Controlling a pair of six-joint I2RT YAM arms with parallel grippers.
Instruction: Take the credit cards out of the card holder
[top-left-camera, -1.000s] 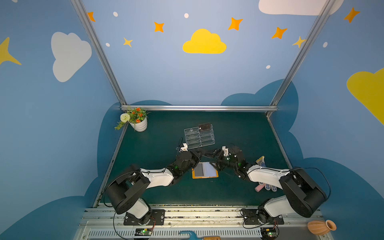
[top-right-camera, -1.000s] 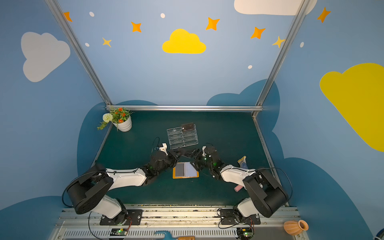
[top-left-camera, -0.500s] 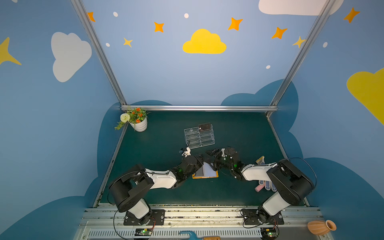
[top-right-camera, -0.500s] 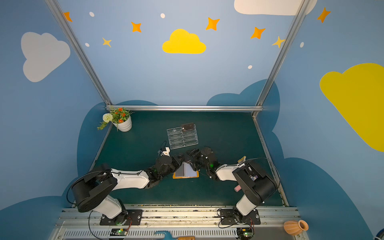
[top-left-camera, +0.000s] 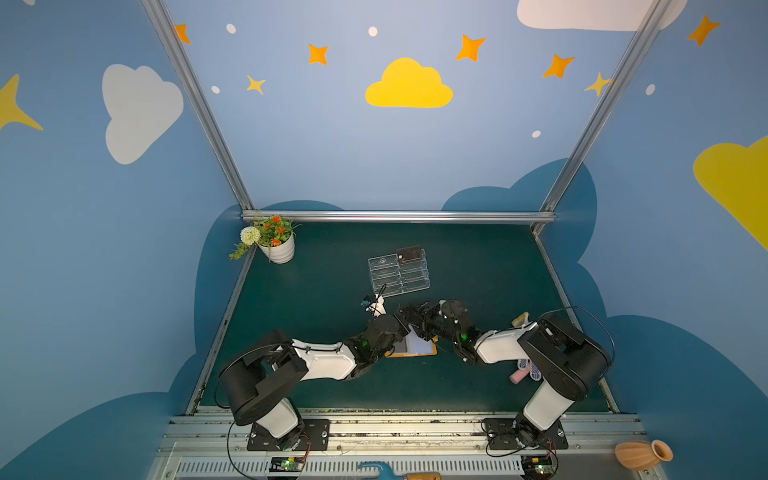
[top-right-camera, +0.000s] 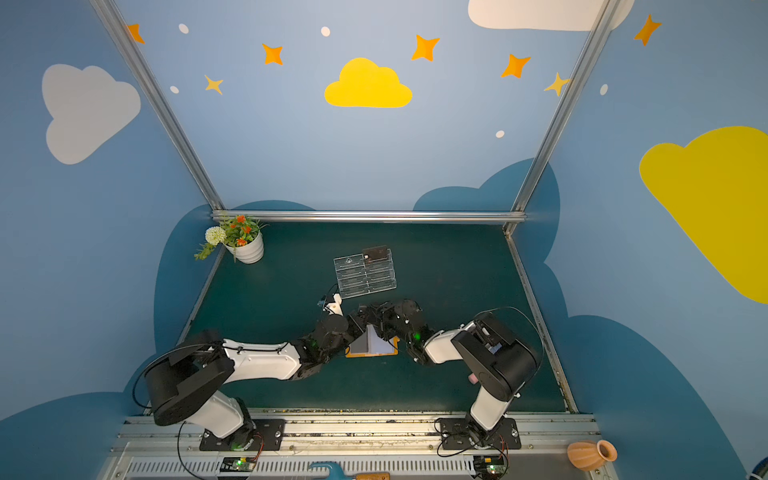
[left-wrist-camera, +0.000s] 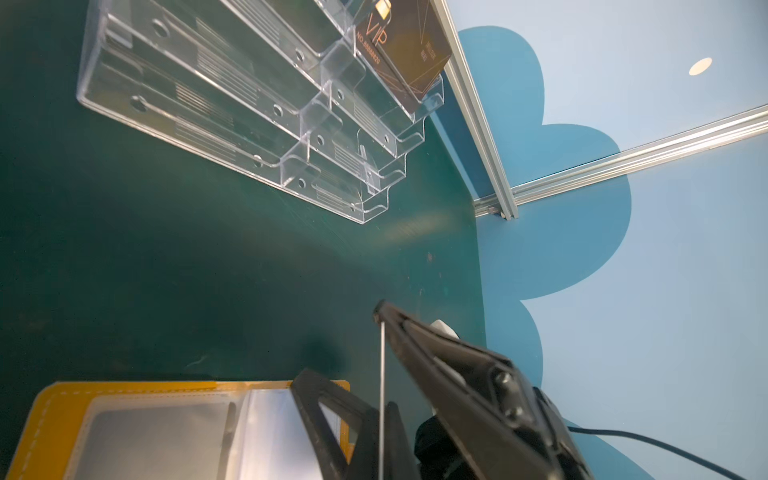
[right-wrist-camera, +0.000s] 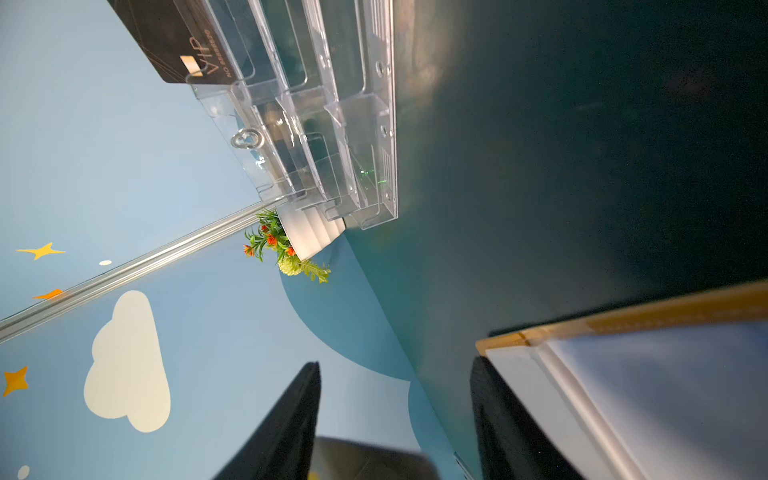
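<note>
**Change of state.** One second earlier the orange-yellow, booklet-type card holder (top-right-camera: 371, 354) lay open and flat. Its clear plastic sleeve pages (top-right-camera: 368, 338) still lay flat in both top views, and both arms had drawn closer together over it. Judged effect: a card already taken out was being passed between the grippers. A dark card was in the left gripper.

**Location.** The card holder lay on the dark green table (top-left-camera: 478, 270) near the clear acrylic tiered stand (top-left-camera: 399, 276), on the robot-facing side of the stand. One thin, dark brown rectangular credit card (top-left-camera: 409, 252) stood in the farthest tier of the stand, well apart from both grippers. A grey panel (left-wrist-camera: 158, 440) showed under one sleeve of the holder. Whether it was a card could not be told.

**Fingers.** The left gripper (left-wrist-camera: 370, 399) was fully closed on a thin sheet seen edge-on, the dark card. The right gripper (right-wrist-camera: 395, 365) stood partly open with the card's end between its fingers. The fingers were above the flat holder.
</note>
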